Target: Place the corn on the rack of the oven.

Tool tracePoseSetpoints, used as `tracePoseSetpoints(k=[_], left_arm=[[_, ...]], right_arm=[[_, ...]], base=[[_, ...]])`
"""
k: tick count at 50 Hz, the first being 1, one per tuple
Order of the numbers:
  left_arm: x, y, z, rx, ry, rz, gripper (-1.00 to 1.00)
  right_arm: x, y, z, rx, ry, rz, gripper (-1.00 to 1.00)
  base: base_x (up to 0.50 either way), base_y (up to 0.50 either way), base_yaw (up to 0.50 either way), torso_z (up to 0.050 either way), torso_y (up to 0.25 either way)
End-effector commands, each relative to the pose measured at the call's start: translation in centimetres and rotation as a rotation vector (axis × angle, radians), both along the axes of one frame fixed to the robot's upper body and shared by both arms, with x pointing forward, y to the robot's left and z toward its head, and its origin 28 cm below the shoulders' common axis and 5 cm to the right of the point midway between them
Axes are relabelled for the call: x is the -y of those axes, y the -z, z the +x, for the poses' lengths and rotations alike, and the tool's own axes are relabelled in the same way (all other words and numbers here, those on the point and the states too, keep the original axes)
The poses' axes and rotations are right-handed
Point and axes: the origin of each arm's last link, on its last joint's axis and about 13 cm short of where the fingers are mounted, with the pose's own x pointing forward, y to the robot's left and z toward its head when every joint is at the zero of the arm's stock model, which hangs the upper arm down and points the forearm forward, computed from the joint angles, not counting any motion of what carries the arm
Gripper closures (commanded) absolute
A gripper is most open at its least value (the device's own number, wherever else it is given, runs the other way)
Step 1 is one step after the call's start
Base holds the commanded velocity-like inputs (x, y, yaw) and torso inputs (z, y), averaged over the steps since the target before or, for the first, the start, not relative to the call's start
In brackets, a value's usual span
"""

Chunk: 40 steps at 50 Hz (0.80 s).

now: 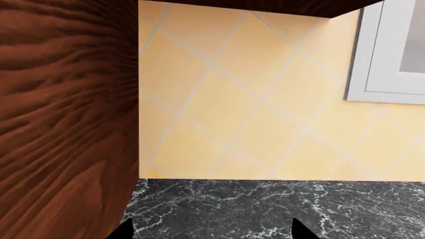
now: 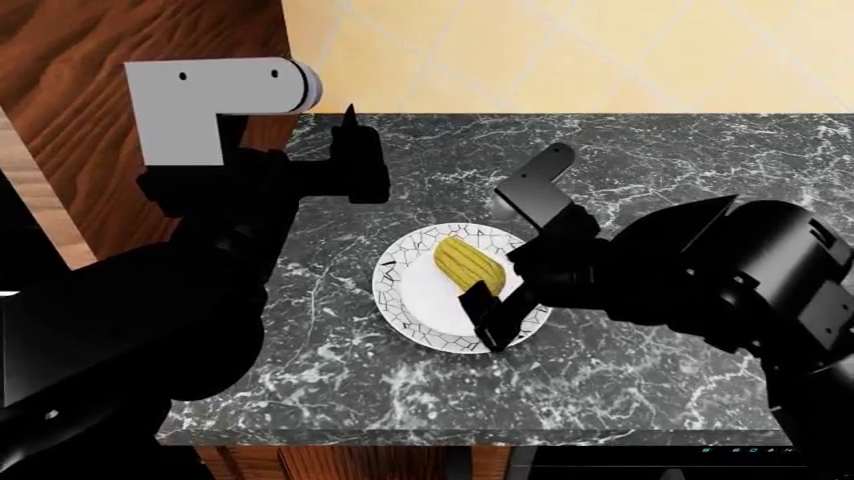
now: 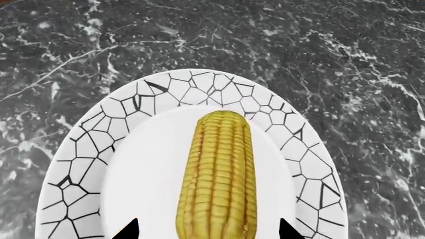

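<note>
Counter (image 2: 641, 170) open around plate (image 2: 407, 290); right gripper (image 2: 501, 300) fingers straddle the corn (image 2: 467, 263), wood cabinet (image 2: 134, 40) walls the left side.

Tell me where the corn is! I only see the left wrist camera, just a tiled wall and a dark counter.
Observer: The corn lies on a white crackle-patterned plate on the marble counter.
Operator: Is a tool near it?
Observer: Yes. The right tool is open, with a fingertip on each side of the corn's end.
Operator: And my left tool?
Observer: The left tool is open, off to the plate's left and nearer the wall.
</note>
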Motion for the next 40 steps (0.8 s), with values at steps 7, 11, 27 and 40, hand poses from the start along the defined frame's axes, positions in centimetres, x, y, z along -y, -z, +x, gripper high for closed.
tracePoseSetpoints(k=[7,11,27,40], left_arm=[[-0.08,0.3,0.33,-0.008,-0.003,0.001,-1.0],[-0.11,0.35,0.41,-0.01,-0.006,0.001,-1.0],[-0.02,0.6,0.43,-0.015,-0.002,0.008,-1.0],[-0.05,0.67,0.49,-0.016,-0.004,0.008,-1.0]], right_arm=[[-0.07,0.33,0.54,-0.014,0.032,-0.005,-1.0],[-0.1,0.45,0.79,-0.017,0.032,-0.014,-1.0],[-0.19,0.69,0.87,-0.061,0.027,-0.045,-1.0],[-0.25,0.62,0.95,-0.067,0.022,-0.046,-1.0]], base=[[0.0,0.0,0.0,0.0,0.0],[0.0,0.0,0.0,0.0,0.0],[0.0,0.0,0.0,0.0,0.0],[0.0,0.0,0.0,0.0,0.0]])
